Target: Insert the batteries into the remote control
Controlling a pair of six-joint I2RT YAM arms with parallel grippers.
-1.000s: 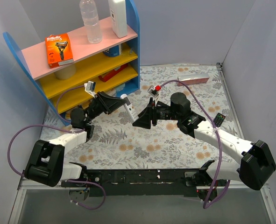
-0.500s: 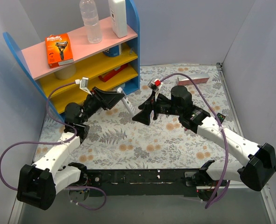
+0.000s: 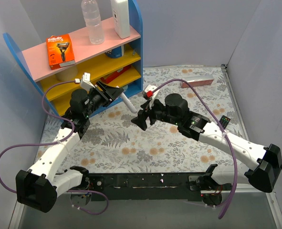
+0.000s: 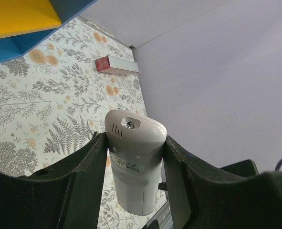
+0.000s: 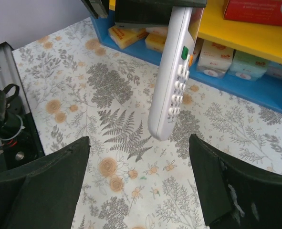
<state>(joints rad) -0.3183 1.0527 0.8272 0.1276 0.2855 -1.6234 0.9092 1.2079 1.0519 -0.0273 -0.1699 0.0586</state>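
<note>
You can read only one brand: "Gillette", in white on the orange razor box (image 3: 60, 49) lying on the pink top shelf (image 3: 36, 59), far left. The sticker on the remote control (image 4: 133, 157) carries print too small for you to make out. The same goes for the white lettering on the red box (image 5: 262, 5) on the yellow shelf (image 5: 255, 40).

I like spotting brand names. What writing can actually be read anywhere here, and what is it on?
"Gillette": on the orange box atop the shelf.
Smaller print on that box: too small to read.
Sticker on the remote: blurred, unreadable.
White print on the red box: too small to read.
Print on the packets: unreadable.
</note>
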